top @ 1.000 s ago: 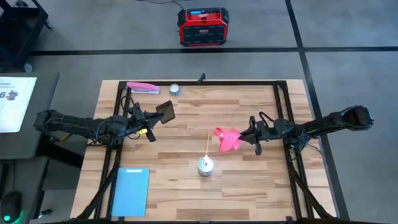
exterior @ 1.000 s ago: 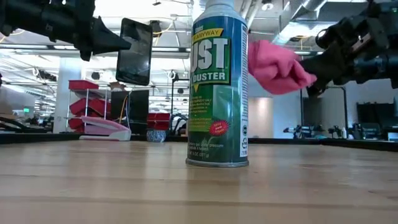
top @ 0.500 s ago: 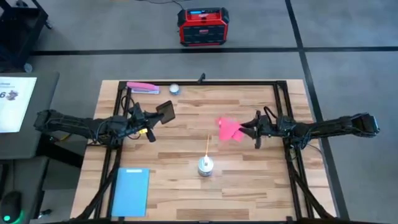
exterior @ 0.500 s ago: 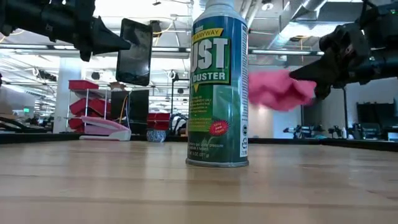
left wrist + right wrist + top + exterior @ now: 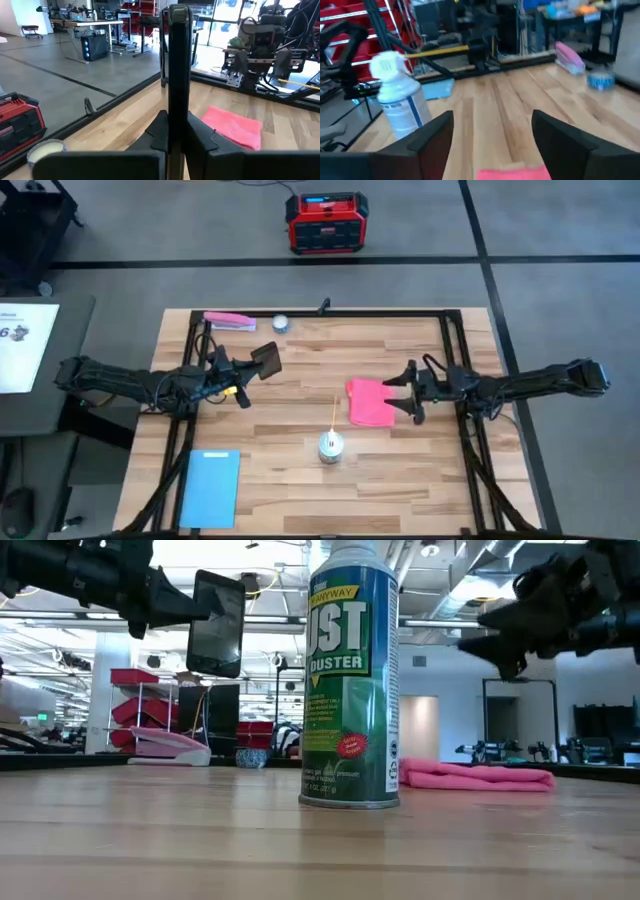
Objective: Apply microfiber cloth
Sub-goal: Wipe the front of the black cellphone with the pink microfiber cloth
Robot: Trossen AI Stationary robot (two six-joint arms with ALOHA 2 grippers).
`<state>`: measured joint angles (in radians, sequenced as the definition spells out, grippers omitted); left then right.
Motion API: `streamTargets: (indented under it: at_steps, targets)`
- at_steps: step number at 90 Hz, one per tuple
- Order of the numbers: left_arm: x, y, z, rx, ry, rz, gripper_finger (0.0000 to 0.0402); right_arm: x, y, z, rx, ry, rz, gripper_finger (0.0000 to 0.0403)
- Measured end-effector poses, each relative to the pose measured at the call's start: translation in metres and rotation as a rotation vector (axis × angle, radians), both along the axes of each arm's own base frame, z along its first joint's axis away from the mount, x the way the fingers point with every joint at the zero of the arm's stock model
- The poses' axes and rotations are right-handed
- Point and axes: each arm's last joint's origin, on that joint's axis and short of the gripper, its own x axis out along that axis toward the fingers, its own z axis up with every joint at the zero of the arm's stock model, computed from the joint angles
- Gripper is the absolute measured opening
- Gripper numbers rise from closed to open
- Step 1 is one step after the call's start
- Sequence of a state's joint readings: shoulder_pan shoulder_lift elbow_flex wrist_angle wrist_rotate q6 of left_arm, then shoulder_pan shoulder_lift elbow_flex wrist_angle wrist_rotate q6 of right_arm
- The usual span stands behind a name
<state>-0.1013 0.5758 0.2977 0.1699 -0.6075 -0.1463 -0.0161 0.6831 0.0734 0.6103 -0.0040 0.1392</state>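
The pink-red microfiber cloth lies flat on the wood table, right of centre; it also shows in the low view and in both wrist views. My right gripper hovers open just right of the cloth and above it, touching nothing. My left gripper is at the table's left, shut on a black phone held in the air. A green duster can stands upright near the table's front. My left gripper pinches the phone between its two fingers, one on each flat face, at the phone's end nearest the wrist. The fingers come level from the table's left. The phone stands on edge and reaches away from the fingers, lifted clear of the table.
A light-blue rectangle lies at the front left. A flat pink item and a small round object sit at the far edge. A red box stands on the floor beyond the table. Black frame rails border the table.
My right gripper has opened and let go of the cloth. The cloth, bunched in the air a second ago, has fallen and now lies spread flat on the table. The gripper has stayed above it, shifting slightly toward the far edge.
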Motion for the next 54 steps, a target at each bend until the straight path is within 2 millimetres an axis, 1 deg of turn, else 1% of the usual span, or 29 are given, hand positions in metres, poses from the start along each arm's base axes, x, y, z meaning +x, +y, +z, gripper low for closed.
streamTargets:
  at_steps: [11,22,40,45,54]
  targets:
    - [0.000,0.000,0.000,0.000,0.000,0.000,0.0008,-0.008,0.002,0.008,-0.057,-0.058,0.011,0.0241]
    - [0.000,0.000,0.000,0.000,0.000,0.000,0.0008,-0.017,0.002,0.016,-0.051,-0.120,0.008,0.0228]
    - [0.000,0.000,0.000,0.002,0.001,0.000,0.0008,-0.029,0.002,0.030,-0.022,-0.243,0.008,0.0240]
    - [0.000,0.000,0.000,0.001,0.000,0.000,0.0008,-0.032,0.002,0.030,-0.039,-0.241,0.004,0.0244]
    - [0.000,0.000,0.000,0.001,0.000,0.000,0.0008,-0.037,0.001,0.032,-0.069,-0.180,-0.006,0.0248]
